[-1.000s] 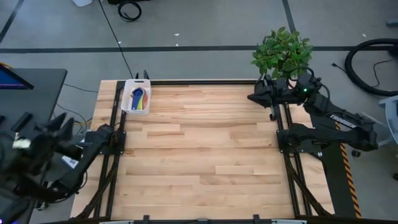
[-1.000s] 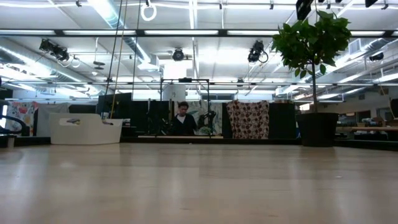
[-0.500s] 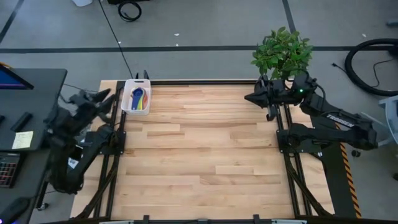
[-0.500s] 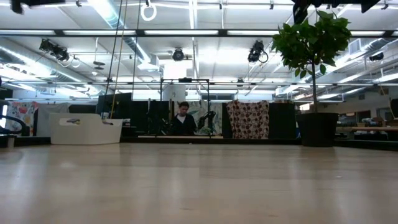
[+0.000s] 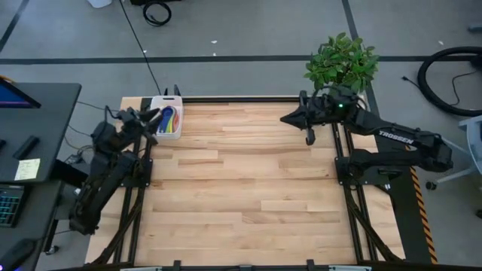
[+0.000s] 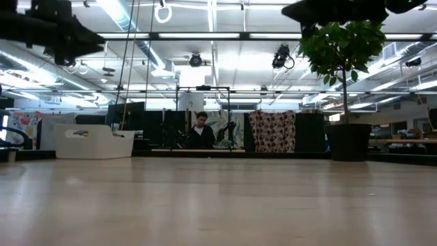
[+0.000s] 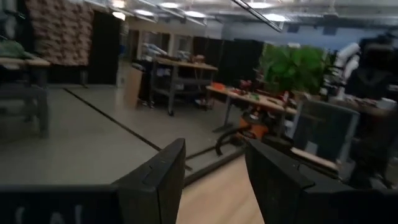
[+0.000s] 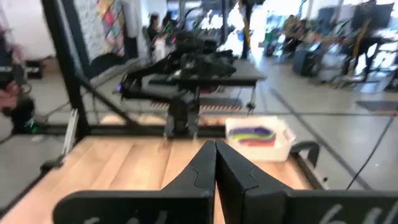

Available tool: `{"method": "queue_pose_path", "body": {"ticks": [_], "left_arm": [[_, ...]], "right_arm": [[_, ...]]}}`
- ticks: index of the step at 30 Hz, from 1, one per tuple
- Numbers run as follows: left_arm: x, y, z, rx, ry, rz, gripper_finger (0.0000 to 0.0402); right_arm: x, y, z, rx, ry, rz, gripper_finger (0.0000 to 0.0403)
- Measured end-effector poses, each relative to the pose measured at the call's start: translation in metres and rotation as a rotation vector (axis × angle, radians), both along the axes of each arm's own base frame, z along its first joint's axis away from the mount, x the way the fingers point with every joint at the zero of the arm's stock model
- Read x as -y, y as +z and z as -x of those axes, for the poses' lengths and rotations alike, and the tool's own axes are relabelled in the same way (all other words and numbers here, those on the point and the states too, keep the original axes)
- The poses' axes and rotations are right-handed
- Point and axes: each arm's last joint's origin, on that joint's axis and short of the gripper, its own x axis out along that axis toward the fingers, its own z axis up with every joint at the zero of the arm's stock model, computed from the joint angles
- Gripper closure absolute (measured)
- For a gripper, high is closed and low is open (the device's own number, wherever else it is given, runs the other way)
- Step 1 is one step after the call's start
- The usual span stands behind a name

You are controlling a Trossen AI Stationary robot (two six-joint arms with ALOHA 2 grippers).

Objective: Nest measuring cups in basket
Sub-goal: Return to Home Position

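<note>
The white basket (image 5: 167,136) stands at the table's far left corner and also shows in the low view (image 6: 94,145). Several coloured measuring cups (image 5: 170,118) lie inside it, seen as green, purple and yellow curves in the right wrist view (image 8: 252,132). My left gripper (image 5: 151,117) hovers open at the basket's left side, well above it, with nothing between its fingers (image 7: 214,146). My right gripper (image 5: 285,118) is shut and empty, held high over the table's far right part and pointing toward the basket (image 8: 216,146).
A potted plant (image 5: 343,62) stands at the far right corner, its dark pot (image 6: 348,142) on the table edge. Bare wooden tabletop (image 5: 241,181) stretches between the arms. A person (image 6: 201,130) sits in the room beyond the table.
My left arm has swung in from beyond the table's left edge toward the far edge and down, bringing its open gripper beside the basket. My right gripper has moved a little toward the table's left, staying shut. The basket and cups have kept still.
</note>
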Motion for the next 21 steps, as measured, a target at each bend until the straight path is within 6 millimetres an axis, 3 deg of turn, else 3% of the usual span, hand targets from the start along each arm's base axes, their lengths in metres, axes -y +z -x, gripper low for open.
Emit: {"method": "queue_pose_path", "body": {"ticks": [9, 21], "left_arm": [[-0.013, -0.037, -0.009, -0.026, -0.073, 0.05, 0.0228], [-0.012, -0.038, -0.01, -0.029, -0.114, 0.033, 0.0228]], "right_arm": [[0.007, -0.016, 0.006, -0.054, 0.101, -0.02, 0.0392], [-0.008, -0.069, 0.049, 0.111, 0.048, -0.088, 0.0392]]}}
